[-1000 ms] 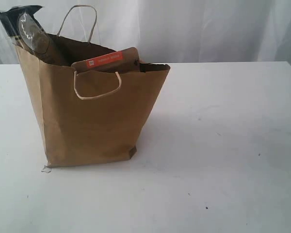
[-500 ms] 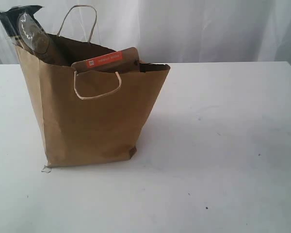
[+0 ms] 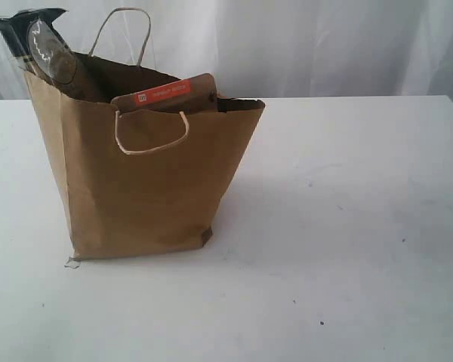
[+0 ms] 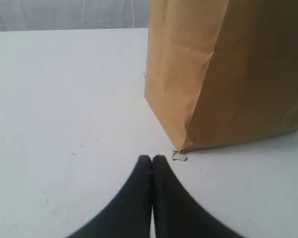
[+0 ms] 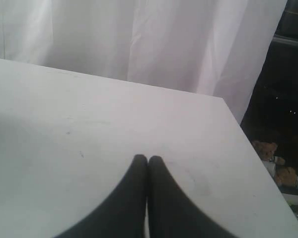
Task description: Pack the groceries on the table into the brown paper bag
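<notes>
Brown paper bag (image 3: pixel 147 188) upright just ahead of left gripper (image 4: pixel 152 158); pouch (image 3: pixel 166 94), spaghetti packet (image 3: pixel 49 49) protrude, likely too tall. Right gripper (image 5: pixel 147 159) well apart. Both pressed together, empty; packing judged done.

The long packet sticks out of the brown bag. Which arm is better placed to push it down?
Probably left: the left gripper, shut, sits beside the kraft-brown paper bag, on the long dark packet's side. The right gripper, also shut, faces white tabletop, no bag in view.

A lab-like test booth: broad white table (image 3: pixel 362 226) backed by hanging white curtains (image 3: pixel 325 45).
</notes>
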You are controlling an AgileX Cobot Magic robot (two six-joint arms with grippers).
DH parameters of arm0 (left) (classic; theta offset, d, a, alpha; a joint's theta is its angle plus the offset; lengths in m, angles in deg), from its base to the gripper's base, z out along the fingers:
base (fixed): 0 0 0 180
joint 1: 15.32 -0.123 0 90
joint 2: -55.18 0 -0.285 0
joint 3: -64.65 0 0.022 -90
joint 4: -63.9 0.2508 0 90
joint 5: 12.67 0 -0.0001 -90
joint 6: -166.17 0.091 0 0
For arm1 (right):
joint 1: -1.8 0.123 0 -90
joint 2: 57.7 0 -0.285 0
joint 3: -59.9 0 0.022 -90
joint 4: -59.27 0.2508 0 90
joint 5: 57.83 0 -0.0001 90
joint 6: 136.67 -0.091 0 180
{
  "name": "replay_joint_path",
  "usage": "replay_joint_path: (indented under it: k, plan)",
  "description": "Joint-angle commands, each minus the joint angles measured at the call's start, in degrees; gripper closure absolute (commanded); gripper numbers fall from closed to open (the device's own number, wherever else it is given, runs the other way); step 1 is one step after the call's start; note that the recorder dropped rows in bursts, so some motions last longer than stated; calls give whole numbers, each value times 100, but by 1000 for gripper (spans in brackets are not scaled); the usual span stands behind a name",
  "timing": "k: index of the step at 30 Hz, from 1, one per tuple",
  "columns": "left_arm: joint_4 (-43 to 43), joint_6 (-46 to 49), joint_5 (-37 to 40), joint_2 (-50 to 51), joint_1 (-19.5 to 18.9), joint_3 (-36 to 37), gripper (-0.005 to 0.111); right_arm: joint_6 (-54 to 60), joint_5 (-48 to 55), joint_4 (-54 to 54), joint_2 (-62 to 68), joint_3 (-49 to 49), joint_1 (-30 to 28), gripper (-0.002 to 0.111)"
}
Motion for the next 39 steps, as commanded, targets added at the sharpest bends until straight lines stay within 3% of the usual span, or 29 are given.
replay_joint_path:
  k: [1, 28, 39]
  plan:
    - [7, -49, 63, -28, -28, 23, 107, 0, -9, 13, -34, 39, -23, 108]
    - [31, -49, 63, -28, -68, 23, 107, 0, -9, 13, -34, 39, -23, 108]
    - [31, -49, 63, -28, -543, 23, 107, 0, -9, 13, -34, 39, -23, 108]
